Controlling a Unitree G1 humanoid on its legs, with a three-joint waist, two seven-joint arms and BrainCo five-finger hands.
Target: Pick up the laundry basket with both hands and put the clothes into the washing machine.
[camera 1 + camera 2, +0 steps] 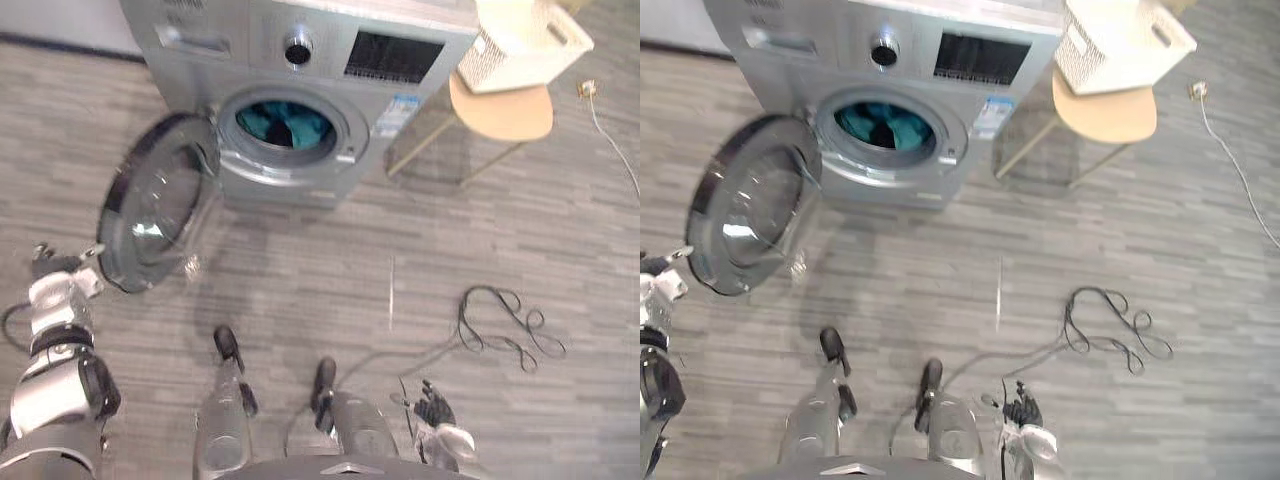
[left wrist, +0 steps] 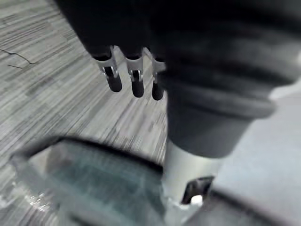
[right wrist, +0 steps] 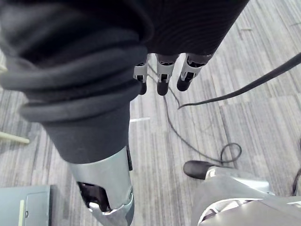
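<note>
Grey wood-plank floor (image 1: 300,260) across the whole scene, boards running side to side. At the far right, a small thin-legged round table (image 1: 510,115) with a tan tabletop, its legs splayed outward. Just right of it, a white plug (image 1: 587,88) lying on the floor, with a white cord (image 1: 612,140) trailing off toward the right edge. Near the middle of the floor, 1 thin pale streak (image 1: 391,290), lying front to back. At the top left, a dark skirting strip (image 1: 60,45) beneath a pale wall (image 1: 60,18).
</note>
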